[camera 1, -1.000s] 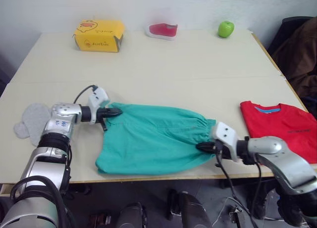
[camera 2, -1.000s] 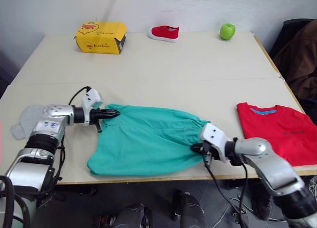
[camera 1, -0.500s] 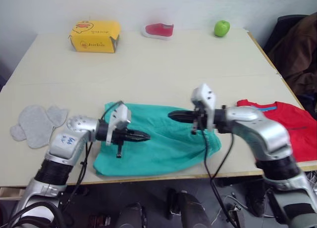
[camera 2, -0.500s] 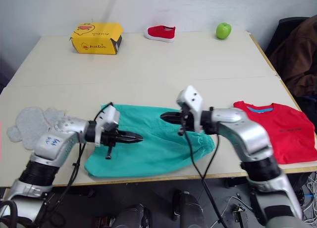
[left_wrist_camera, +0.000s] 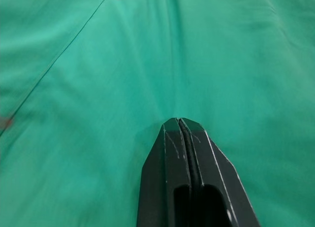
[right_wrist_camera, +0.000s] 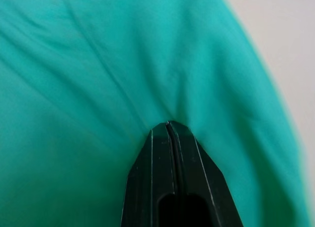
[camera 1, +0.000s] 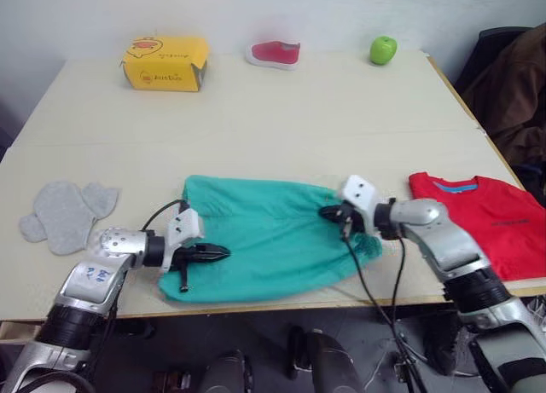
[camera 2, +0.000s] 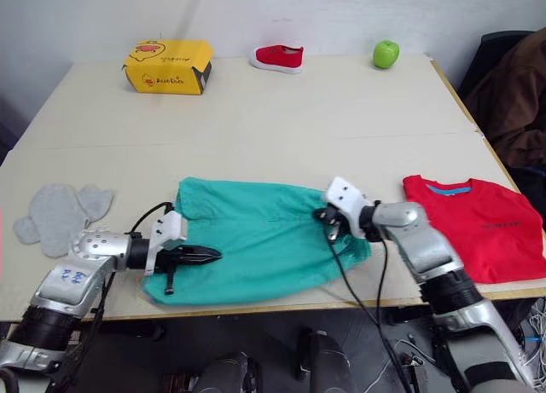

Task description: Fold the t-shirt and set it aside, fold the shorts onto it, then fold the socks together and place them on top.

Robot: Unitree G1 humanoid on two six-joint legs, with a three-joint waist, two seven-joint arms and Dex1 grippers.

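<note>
In the eye views, the soft teal shorts (camera 1: 269, 235) are seen rumpled near the table (camera 1: 281, 112) front edge, between the grey socks (camera 1: 64, 212) and the folded red t-shirt (camera 1: 482, 218). In the wrist views, the left gripper (left_wrist_camera: 179, 122) and right gripper (right_wrist_camera: 168, 124) are each pressed together against creased fabric.

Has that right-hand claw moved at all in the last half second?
Yes. The right gripper has come down onto the shorts and shifted right, closer to the folded t-shirt, which lies where it did.
</note>
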